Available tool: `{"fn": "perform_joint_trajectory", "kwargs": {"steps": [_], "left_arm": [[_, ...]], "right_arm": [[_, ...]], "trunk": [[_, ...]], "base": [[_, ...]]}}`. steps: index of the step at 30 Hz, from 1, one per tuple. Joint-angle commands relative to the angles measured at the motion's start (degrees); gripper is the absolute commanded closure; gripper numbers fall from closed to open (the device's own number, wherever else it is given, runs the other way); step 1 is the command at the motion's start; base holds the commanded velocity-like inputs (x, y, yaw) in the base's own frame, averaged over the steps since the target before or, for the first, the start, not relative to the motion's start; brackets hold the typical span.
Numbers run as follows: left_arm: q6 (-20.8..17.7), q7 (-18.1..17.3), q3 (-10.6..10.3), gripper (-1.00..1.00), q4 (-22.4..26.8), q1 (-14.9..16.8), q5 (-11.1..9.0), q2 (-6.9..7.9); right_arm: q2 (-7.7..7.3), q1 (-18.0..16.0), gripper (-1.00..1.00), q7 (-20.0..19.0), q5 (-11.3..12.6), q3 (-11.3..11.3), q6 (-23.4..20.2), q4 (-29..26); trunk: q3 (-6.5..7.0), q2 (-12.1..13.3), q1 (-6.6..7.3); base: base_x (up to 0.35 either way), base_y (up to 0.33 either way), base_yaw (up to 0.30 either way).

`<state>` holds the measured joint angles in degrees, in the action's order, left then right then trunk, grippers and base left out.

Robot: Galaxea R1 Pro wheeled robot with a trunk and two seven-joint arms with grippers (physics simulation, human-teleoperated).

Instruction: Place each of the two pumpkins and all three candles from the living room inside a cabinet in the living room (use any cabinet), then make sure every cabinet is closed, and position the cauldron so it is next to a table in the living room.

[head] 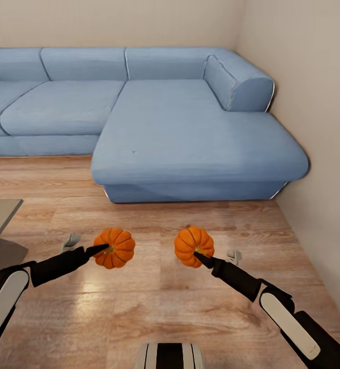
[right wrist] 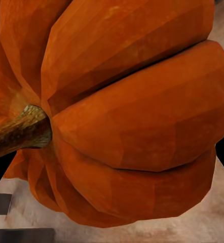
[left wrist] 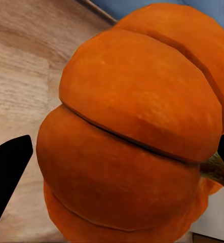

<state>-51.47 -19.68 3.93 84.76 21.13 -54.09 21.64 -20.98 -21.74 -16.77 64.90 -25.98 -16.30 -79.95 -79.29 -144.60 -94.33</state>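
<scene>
An orange pumpkin (left wrist: 132, 136) sits very close to the camera, its broad ribbed lobes parted by dark grooves and a brownish-green stem (left wrist: 217, 171) poking out at one edge. The left tool (left wrist: 119, 157) has it between its fingers: one black fingertip (left wrist: 8, 169) shows at one side of the fruit, and a sliver of the other shows at the opposite edge just above the stem. Behind the pumpkin lies pale wood-grain floor (left wrist: 26, 61), and a strip of blue upholstery (left wrist: 132, 6) edged by a darker base runs past it.
</scene>
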Motion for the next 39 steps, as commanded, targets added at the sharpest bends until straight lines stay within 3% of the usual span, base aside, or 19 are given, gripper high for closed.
{"fn": "perform_joint_trajectory", "kwargs": {"steps": [1, 9, 14, 17, 22, 27, 29, 33, 39], "left_arm": [[-0.4, -0.2, 0.1, 1.00, 0.1, 0.0, 0.2, -0.05], [-0.7, 0.0, 0.0, 1.00, 0.1, 0.0, 0.2, -0.36], [-0.7, 0.1, 0.0, 1.00, 0.1, 0.0, 0.6, -2.59], [-0.8, 0.2, -0.1, 1.00, 0.2, 0.0, 0.5, -3.03], [-0.8, 0.2, -0.2, 1.00, 0.2, 0.0, 0.6, -3.09], [-0.8, 3.7, -0.1, 1.00, 0.3, 0.0, 0.2, -3.18], [-0.8, 4.3, -0.2, 1.00, 0.3, 0.0, 0.2, -3.84], [-0.8, 4.6, -0.7, 1.00, 0.4, 0.1, 0.3, -5.04], [-0.7, 4.9, -1.3, 1.00, 0.3, 0.1, 0.7, -5.36]], "right_arm": [[-0.04, 0.0, 1.00, 0.1, 0.5, 0.0, -0.2, 0.1], [-0.03, 0.0, 1.00, 1.9, 0.5, 0.0, 0.0, 1.5], [-0.01, 0.0, 1.00, 2.1, 0.6, 0.0, 0.0, 1.6], [0.01, 0.0, 1.00, 2.1, 0.6, 0.0, 0.1, 5.5], [0.04, 0.0, 1.00, 2.1, 0.7, 0.1, 0.2, 6.7], [0.06, 0.0, 1.00, 2.1, 0.7, 0.1, 0.2, 7.6], [0.06, 0.0, 1.00, 2.1, 0.7, 0.1, 0.2, 8.2], [0.06, 0.0, 1.00, 2.1, 0.7, 0.0, 0.2, 8.5], [0.06, 0.0, 1.00, 2.0, 0.8, 0.0, 0.2, 8.5]], "trunk": [[0.19, 0.0, 0.03], [1.96, 0.1, 0.24], [3.07, 0.2, 0.37], [3.73, 0.2, 0.44], [4.84, 0.3, 0.57], [5.95, 0.3, 0.70], [6.39, 0.4, 0.75], [7.28, 0.4, 0.86], [8.61, 0.5, 1.01]], "base": [[0.000, 0.000, 0.000], [0.000, 0.000, 0.000], [0.000, 0.000, 0.000], [0.000, 0.000, 0.000], [0.000, 0.000, 0.000], [0.000, 0.000, 0.000], [-0.025, 0.000, 0.000], [-0.246, 0.000, 0.000], [-0.336, 0.000, 0.000]]}}
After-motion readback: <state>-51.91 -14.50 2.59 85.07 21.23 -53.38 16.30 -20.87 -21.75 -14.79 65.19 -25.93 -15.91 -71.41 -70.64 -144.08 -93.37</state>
